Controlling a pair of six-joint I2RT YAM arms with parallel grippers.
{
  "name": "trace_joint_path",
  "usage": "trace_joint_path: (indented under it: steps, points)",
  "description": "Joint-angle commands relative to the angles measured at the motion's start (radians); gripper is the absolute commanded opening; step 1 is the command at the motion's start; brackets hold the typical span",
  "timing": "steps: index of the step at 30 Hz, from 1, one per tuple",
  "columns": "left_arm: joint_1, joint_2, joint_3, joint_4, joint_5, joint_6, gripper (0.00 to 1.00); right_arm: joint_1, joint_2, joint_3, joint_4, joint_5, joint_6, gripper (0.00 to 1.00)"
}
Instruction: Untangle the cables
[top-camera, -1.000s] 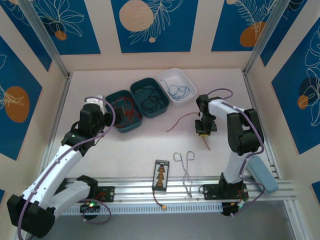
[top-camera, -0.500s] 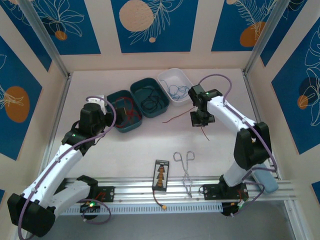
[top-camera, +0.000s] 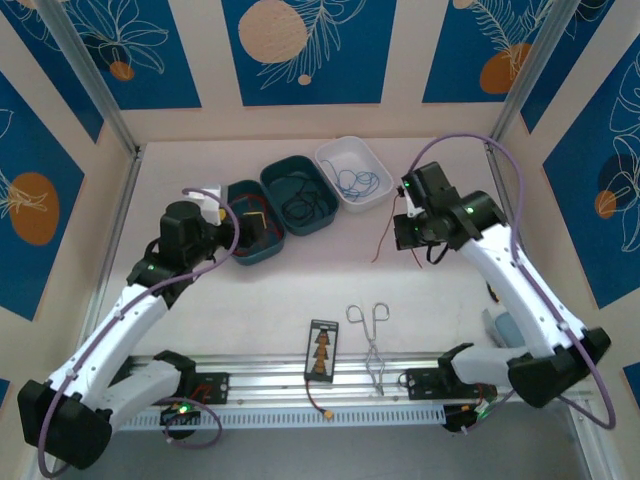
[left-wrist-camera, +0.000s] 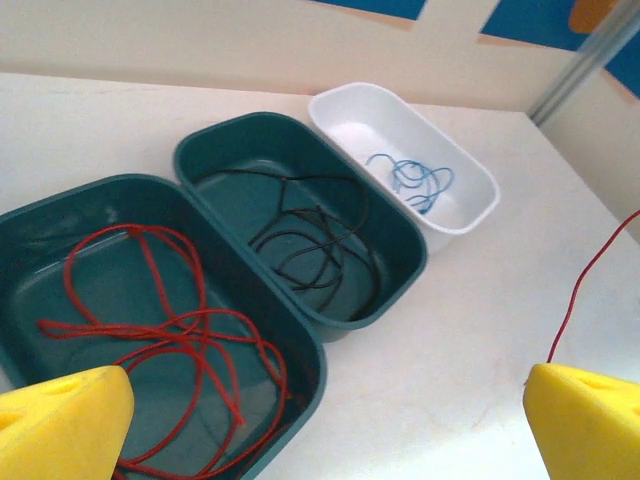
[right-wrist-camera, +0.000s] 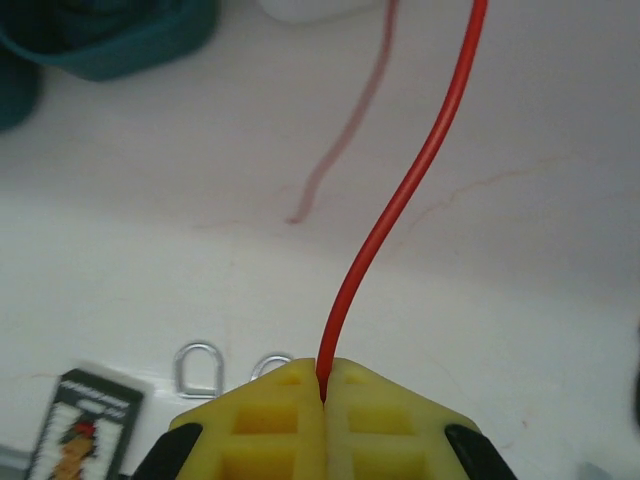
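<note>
In the left wrist view, red cables (left-wrist-camera: 150, 330) lie looped in the near teal tray (left-wrist-camera: 300, 330). Black cables (left-wrist-camera: 310, 240) lie in the second teal tray (left-wrist-camera: 400, 280), and a blue cable (left-wrist-camera: 415, 180) in the white tray (left-wrist-camera: 470, 215). My left gripper (left-wrist-camera: 320, 430) hangs open over the near tray's right rim, holding nothing; from above the left gripper (top-camera: 250, 225) sits at that tray. My right gripper (right-wrist-camera: 324, 385) is shut on one red cable (right-wrist-camera: 400, 200), lifted off the table. Seen from above, that red cable (top-camera: 385, 243) dangles left of the right gripper (top-camera: 408, 238).
Silver forceps (top-camera: 370, 335) and a small black card (top-camera: 322, 352) lie near the front rail. A light blue block (top-camera: 500, 325) sits by the right arm. The three trays stand in a row at the back, bare table between them and the forceps.
My right arm has swung up, carrying the red cable off the table. The left gripper has edged right, over the near teal tray.
</note>
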Motion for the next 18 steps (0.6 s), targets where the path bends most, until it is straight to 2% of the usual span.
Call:
trace_joint_path:
  steps: [1, 5, 8, 15, 18]
  points:
    - [0.008, 0.027, -0.015, 0.084, 0.144, 0.016, 1.0, 0.006, -0.078, 0.019, 0.062, -0.186, -0.04, 0.0]
    - [0.008, 0.098, 0.013, 0.104, 0.295, 0.015, 1.0, 0.006, -0.127, 0.024, 0.149, -0.366, -0.068, 0.0]
    - [0.005, 0.131, 0.014, 0.132, 0.372, 0.015, 1.0, 0.016, -0.125, 0.046, 0.197, -0.457, -0.078, 0.0]
    - [0.002, 0.125, -0.065, 0.229, 0.398, -0.003, 1.0, 0.036, -0.072, 0.083, 0.303, -0.586, -0.063, 0.0]
    - [-0.002, 0.134, -0.127, 0.312, 0.437, -0.031, 0.93, 0.054, -0.042, 0.089, 0.354, -0.638, -0.052, 0.0]
